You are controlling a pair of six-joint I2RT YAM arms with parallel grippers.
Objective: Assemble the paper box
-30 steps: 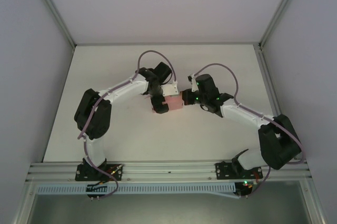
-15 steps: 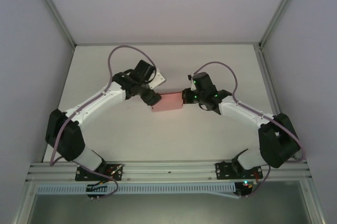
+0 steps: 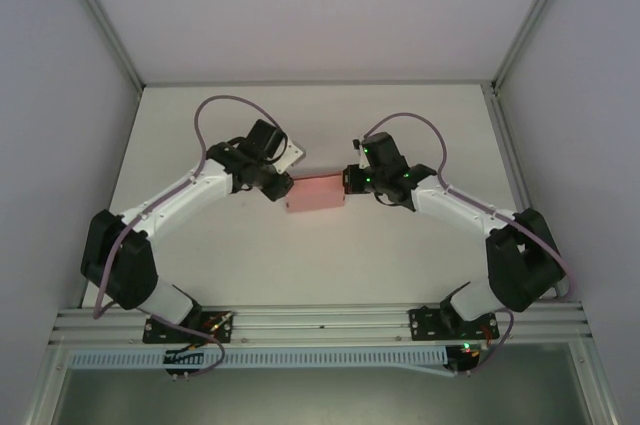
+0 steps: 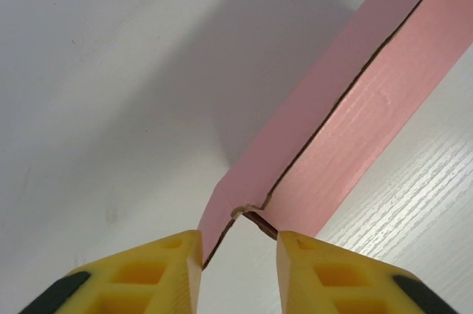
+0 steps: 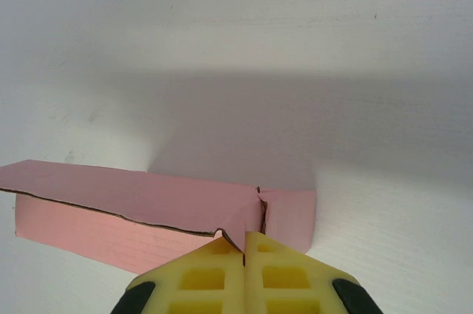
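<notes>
Currently, the paper box (image 3: 315,194) lies on the bench (image 3: 300,265) at mid-table, between the two claws, with its long axis running left to right. It already has volume: the right wrist view shows a long pink body (image 5: 133,207) with a top panel and a front wall, not a flat sheet.

Status of the claws:
- The right claw (image 3: 347,182) is closed on the right end of the box. In the right wrist view its yellow fingers (image 5: 214,277) meet, with a small pink flap pinched between the tips of the claw (image 5: 243,247).
- The left claw (image 3: 282,186) stands at the left end of the box. In the left wrist view its fingers (image 4: 155,273) are spread, and the corner of the box (image 4: 347,129) sits just ahead of the gap of the claw (image 4: 238,246). No contact with either finger is visible.

Work judged complete: the main walls are folded up into a rectangular body.

Work judged outstanding:
- A dark open line runs along the length of the box where the top panel meets the side wall in both wrist views. This seam appears untucked.
- The left-end corner shows a loose, slightly raised edge.
- The right-end flap is held, not seated.

The task is therefore estimated as past the halfway point, with closure of the long seam and both ends left to do.
</notes>
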